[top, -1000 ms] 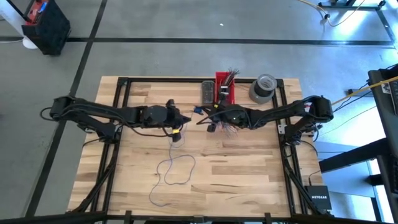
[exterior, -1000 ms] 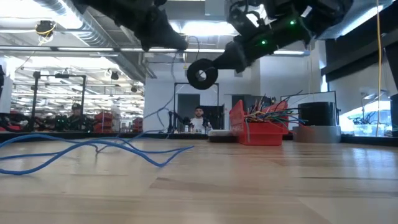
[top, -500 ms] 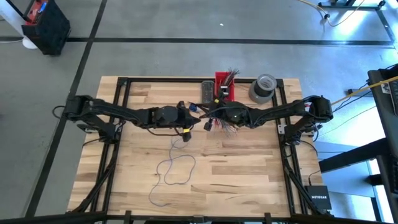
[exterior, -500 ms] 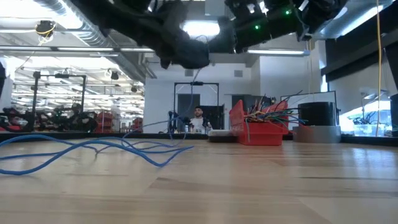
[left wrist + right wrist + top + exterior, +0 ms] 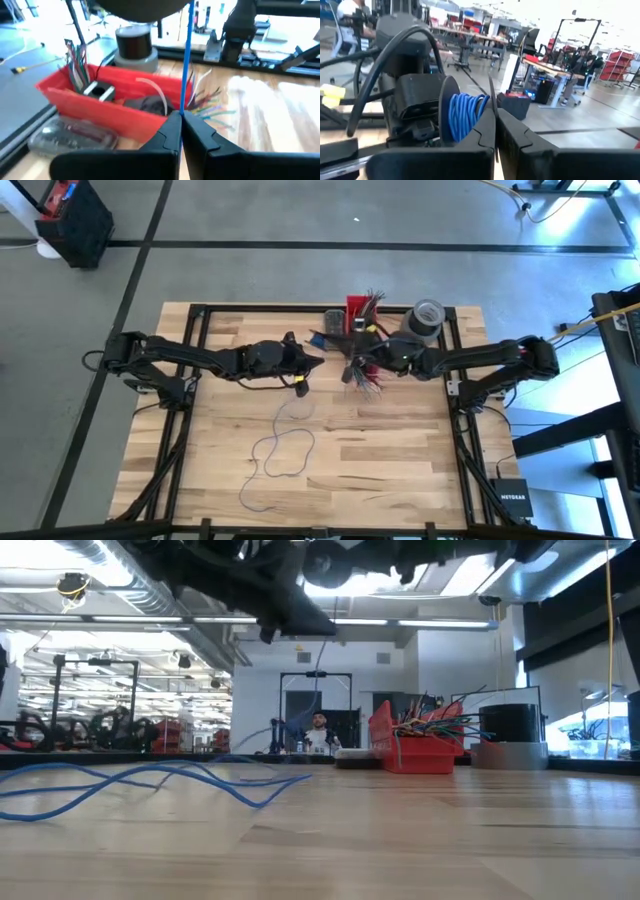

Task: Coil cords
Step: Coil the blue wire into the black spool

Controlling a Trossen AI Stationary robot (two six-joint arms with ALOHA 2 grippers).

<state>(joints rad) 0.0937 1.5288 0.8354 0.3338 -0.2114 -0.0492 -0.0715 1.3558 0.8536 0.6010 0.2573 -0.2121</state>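
A thin blue cord (image 5: 284,450) lies in loose loops on the wooden table (image 5: 400,470); it also shows in the low view (image 5: 150,780). My left gripper (image 5: 316,364) is shut on this cord high above the table's middle. From it the cord (image 5: 188,60) runs up to a dark round spool. My right gripper (image 5: 352,360) faces it, next to the red bin (image 5: 362,318). It is shut beside a coil of blue cord (image 5: 464,116) wound on that spool. My left gripper pinches one strand of the blue cord (image 5: 183,111) between its two fingertips, well above the table. The strand runs straight and taut from the fingertips to the spool. My right gripper is shut on a thin dark plate (image 5: 490,95) standing between its fingertips, at the side of the blue coil. The spool is lifted clear of the table.
The red bin holds wire ends and small parts. A bunch of multicoloured wire ends (image 5: 364,380) lies beside it. A grey tape roll (image 5: 424,321) stands at the far right. A dark flat case (image 5: 333,328) lies left of the bin. People show in the room behind (image 5: 318,732).
My left gripper has gone toward the table's right and a little toward the far edge. My right gripper has risen almost straight up with the spool. The loops on the table have stayed in place.
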